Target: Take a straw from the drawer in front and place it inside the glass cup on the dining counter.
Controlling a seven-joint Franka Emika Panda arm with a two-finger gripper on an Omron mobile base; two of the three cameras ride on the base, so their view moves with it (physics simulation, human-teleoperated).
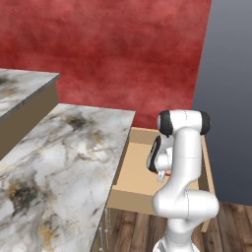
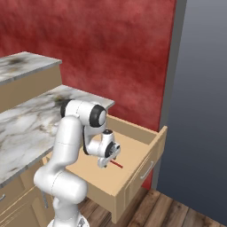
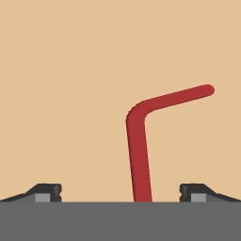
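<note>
Straw (image 3: 139, 155) (bent) lies flat between gripper (image 3: 120, 193) fingertips.

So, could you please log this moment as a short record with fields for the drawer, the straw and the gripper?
drawer: the drawer is pulled open, beside the marble counter
straw: the straw is red and bent, lying flat on the drawer floor
gripper: the gripper is open, low inside the drawer, fingertips on either side of the straw's long leg
held: nothing yet
backdrop: red wall
</note>
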